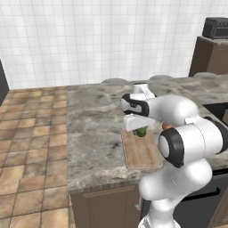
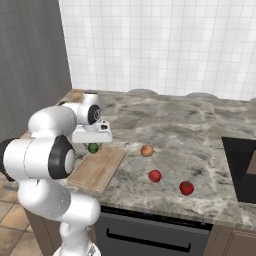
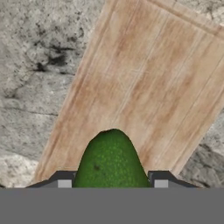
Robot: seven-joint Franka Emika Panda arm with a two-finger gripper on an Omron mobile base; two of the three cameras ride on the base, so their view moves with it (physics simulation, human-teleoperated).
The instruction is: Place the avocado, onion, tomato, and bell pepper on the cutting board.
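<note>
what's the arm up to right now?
The tool is shut on the avocado and holds it over the cutting board, which has nothing on it yet. The onion, tomato and bell pepper sit on the counter to the board's right.

Two rear base cameras, left and right, sharing the cutting board (image 1: 141, 153); hand camera close above it

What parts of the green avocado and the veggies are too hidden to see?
- Avocado: in the hand view its lower end is cut off at the bottom edge, between the gripper tips.
- Avocado in the left base view: mostly visible, just below the white hand.
- Bell pepper and tomato: too small to check stems.
- Onion: skin detail too small.
</note>
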